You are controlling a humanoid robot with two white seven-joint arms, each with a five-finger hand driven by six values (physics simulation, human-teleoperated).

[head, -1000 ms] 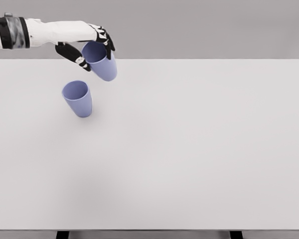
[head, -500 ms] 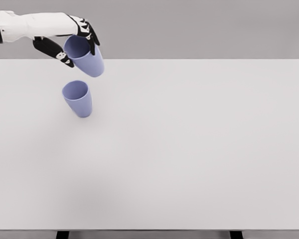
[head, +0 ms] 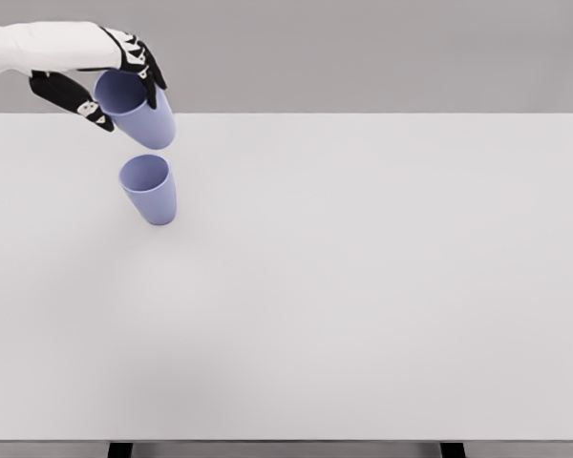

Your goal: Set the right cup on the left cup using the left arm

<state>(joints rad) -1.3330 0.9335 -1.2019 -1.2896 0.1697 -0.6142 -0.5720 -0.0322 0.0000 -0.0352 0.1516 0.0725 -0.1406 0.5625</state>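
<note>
Two lilac cups are in the head view. One cup stands upright on the white table at the left, its mouth open upward. The other cup hangs in the air just above and slightly left of it, tilted, with my left hand shut on its rim end. The black fingers wrap the top of the held cup and the thumb lies under its left side. A narrow gap separates the two cups. The right arm does not show.
The table's far edge runs just behind the held cup, against a plain grey background. Two dark table legs show at the bottom edge.
My left hand has carried the held cup leftward, from right of the standing cup to nearly over it. The standing cup has not moved.
</note>
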